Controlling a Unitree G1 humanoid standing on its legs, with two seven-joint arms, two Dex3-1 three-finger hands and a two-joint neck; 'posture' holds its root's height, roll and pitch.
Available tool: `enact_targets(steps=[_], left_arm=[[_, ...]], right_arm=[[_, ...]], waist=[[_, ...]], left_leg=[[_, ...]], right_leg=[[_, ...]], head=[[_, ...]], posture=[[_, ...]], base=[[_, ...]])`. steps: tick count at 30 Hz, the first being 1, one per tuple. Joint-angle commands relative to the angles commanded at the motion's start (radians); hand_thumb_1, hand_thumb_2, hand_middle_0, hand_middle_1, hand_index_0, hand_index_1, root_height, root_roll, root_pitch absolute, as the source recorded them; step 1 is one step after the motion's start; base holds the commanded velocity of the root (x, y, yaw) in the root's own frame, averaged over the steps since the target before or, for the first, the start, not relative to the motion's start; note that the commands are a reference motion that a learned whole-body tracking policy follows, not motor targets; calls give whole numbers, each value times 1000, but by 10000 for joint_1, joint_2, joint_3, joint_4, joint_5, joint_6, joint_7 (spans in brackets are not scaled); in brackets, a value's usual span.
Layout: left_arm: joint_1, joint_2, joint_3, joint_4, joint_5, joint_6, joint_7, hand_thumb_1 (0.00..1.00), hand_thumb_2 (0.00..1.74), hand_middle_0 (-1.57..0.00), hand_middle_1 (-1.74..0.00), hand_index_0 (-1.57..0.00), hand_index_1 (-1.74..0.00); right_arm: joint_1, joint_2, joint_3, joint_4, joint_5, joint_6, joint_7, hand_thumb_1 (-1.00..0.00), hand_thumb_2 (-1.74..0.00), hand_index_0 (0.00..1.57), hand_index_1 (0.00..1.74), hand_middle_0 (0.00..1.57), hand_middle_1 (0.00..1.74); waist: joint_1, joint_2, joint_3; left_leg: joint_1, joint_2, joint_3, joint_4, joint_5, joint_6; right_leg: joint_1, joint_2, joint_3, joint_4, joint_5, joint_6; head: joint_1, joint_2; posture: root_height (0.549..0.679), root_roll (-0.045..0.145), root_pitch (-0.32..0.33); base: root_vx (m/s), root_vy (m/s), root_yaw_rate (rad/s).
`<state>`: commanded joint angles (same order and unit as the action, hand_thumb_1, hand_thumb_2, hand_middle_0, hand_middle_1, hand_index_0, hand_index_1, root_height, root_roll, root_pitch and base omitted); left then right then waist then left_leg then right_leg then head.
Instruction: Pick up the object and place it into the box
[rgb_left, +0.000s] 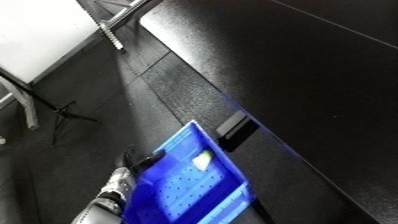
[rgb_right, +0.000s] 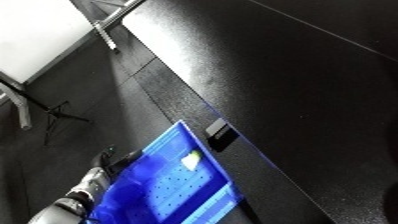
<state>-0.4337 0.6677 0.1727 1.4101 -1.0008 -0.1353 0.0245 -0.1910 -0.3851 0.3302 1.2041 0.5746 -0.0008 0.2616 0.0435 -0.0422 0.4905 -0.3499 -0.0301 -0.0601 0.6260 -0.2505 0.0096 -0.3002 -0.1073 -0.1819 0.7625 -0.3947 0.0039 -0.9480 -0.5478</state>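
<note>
The left hand is beside the blue bin's rim; a pale object lies inside.

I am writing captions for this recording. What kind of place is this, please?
Probably a lab or workshop: a wide black table, a blue bin holding a pale object, dark floor mats and a tripod's legs.

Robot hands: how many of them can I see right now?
1. The left hand shows at the lower left, against the outer wall of the blue bin; its fingers are too dark to read. The right hand is outside both views.
</note>
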Motion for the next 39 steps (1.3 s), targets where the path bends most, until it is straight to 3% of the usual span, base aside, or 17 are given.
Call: enact_targets(steps=[7, 14, 20, 24, 26, 27, 33, 39], left_arm=[[-77, -153, -324, -71, 525, 209, -886, 0, 0, 0, 0, 0, 0], [167, -558, -1146, -535, 2329, -12, -2047, 0, 0, 0, 0, 0, 0], [476, -1073, -2147, -982, 3570, -65, -2722, 0, 0, 0, 0, 0, 0], [534, -1300, -2540, -1141, 3947, -26, -2809, 0, 0, 0, 0, 0, 0], [554, -1519, -2796, -1252, 4064, 12, -2850, 0, 0, 0, 0, 0, 0], [1025, -2109, -3119, -1591, 3851, 614, -4041, 0, 0, 0, 0, 0, 0], [1318, -2239, -3256, -1812, 3884, 426, -3878, 0, 0, 0, 0, 0, 0], [1333, -2266, -3299, -1867, 3833, 282, -3429, 0, 0, 0, 0, 0, 0]], right_arm=[[-47, 41, -13, -41, 84, -85, 17, 0, 0, 0, 0, 0, 0], [-269, -20, 35, -104, 161, -212, -37, 0, 0, 0, 0, 0, 0], [-543, -145, -45, -81, 158, -298, -152, 0, 0, 0, 0, 0, 0], [-634, -189, -100, -76, 149, -304, -195, 0, 0, 0, 0, 0, 0], [-711, -206, -161, -80, 99, -284, -226, 0, 0, 0, 0, 0, 0], [-914, -329, -313, -72, -330, -211, -50, 0, 0, 0, 0, 0, 0], [-1003, -412, -366, -54, -521, -285, 96, 0, 0, 0, 0, 0, 0], [-1230, -557, -330, -143, -484, -450, 192, 0, 0, 0, 0, 0, 0]], waist=[[-42, -9, 5], [-146, 135, 32], [-262, 414, 97], [-343, 504, 76], [-425, 552, 38], [-631, 578, -52], [-682, 642, -93], [-751, 703, -115]], left_leg=[[30, 24, 76, 26, -58, 5], [60, 111, 269, 105, -151, -24], [223, 188, 406, -91, -73, -79], [288, 228, 484, -240, -6, -110], [315, 262, 557, -320, 31, -125], [248, 315, 749, 103, -289, -31], [214, 327, 890, 375, -505, 74], [227, 315, 963, 372, -548, 78]], right_leg=[[-25, 11, 27, -87, 114, 43], [-118, 57, 147, -211, 284, 103], [-158, 32, 274, -336, 431, 130], [-231, 22, 331, -386, 507, 150], [-326, 26, 401, -437, 611, 188], [-497, 93, 632, -548, 878, 249], [-578, 137, 711, -319, 797, 199], [-604, 193, 806, -316, 789, 159]], head=[[1248, -205], [4055, -637], [6299, -877], [7347, -977], [8641, -1078], [11881, -1251], [13115, -1239], [14004, -2000]], posture=[[637, 37, -57], [639, 33, -49], [640, 33, -47], [641, 32, -42], [642, 31, -38], [642, 31, -36], [640, 31, -37], [641, 33, -32]], base=[[-26, -17, -34], [-60, 4, -123], [-50, 36, -117], [-38, 35, -90], [-24, 25, -83], [0, 27, -185], [10, 26, -140], [-2, 33, -80]])
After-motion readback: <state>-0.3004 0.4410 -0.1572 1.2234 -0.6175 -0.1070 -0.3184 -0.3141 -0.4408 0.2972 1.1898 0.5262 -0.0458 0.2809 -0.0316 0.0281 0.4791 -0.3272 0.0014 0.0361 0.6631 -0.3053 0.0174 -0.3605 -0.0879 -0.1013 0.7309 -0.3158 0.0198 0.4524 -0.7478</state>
